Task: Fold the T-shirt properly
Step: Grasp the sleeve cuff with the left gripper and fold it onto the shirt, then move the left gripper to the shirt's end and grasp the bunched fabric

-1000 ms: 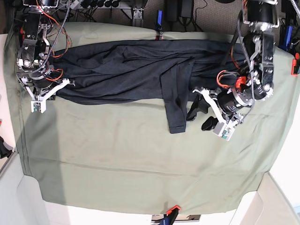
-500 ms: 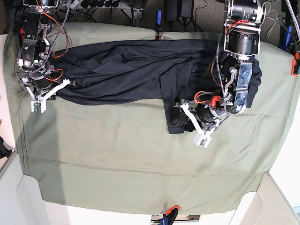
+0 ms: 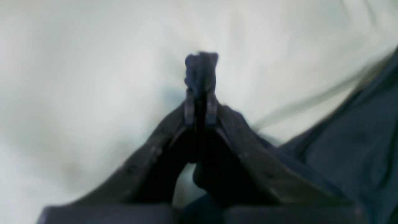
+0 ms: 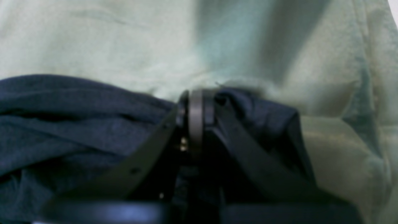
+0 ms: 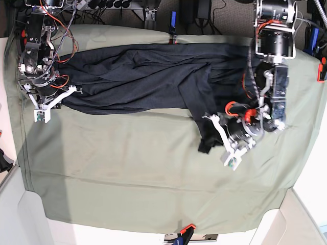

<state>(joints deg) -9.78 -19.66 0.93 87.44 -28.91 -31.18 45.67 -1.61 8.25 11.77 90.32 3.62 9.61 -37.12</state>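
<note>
Here the dark navy, thin-knit long-sleeved T-shirt [image 5: 143, 76] lies bunched in a long band along the far side of the olive-green table cloth [image 5: 127, 173], with one sleeve [image 5: 204, 130] trailing off that band toward the cloth's near edge. The left gripper [image 3: 200, 93] is clenched on the very end of this sleeve: in the left wrist view a small tuft of navy fabric sticks out past the tight-pressed tips, with pale cloth behind it. The right gripper [image 4: 194, 109] is likewise clamped on a fold of the shirt, at the opposite end of the band, where the fabric heaps in soft ridges on either side of its black fingers [image 4: 149, 149].

The step in hand looks to be drawing the sleeve out or laying it across the body. Doing it well probably means lifting the cuff only enough to clear the cloth, then moving it in a smooth sweep so the sleeve unrolls flat rather than twisting. Since the opposite end is pinned, a gentle pull should take out slack without dragging the whole shirt. The grip is shallow, just the sleeve's end, so a sudden tug could let it slip free.

The knit is matte, limp and prone to creasing; its folds run lengthwise along the band. The table cloth is a smoother woven sheet with shallow wrinkles, and it may ruck up if the shirt is dragged hard over it.
</note>
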